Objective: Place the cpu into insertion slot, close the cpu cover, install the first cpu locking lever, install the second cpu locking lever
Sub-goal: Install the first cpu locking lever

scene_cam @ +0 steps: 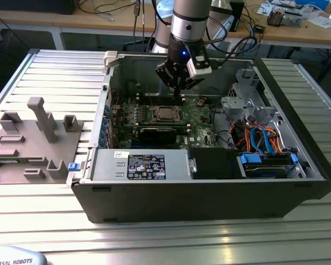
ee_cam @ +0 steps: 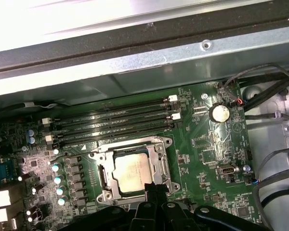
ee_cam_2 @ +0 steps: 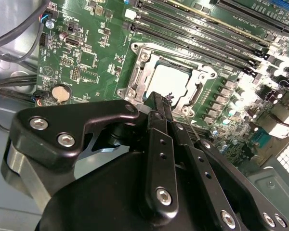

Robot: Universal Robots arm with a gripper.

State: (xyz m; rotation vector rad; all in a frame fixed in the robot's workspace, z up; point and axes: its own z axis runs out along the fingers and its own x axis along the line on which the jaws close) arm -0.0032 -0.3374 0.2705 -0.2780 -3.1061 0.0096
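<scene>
you'll see the cpu [ee_cam: 131,172] lying flat on the green board [ee_cam: 197,144], the cpu cover [ee_cam: 159,163] down around it — the gripper [ee_cam_2: 161,103], fingers pressed together, hangs just beside that cover's edge.

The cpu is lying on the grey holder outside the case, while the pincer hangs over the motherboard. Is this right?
No: the first wrist view shows the cpu seated on the motherboard; the pincer does hang over it.
</scene>
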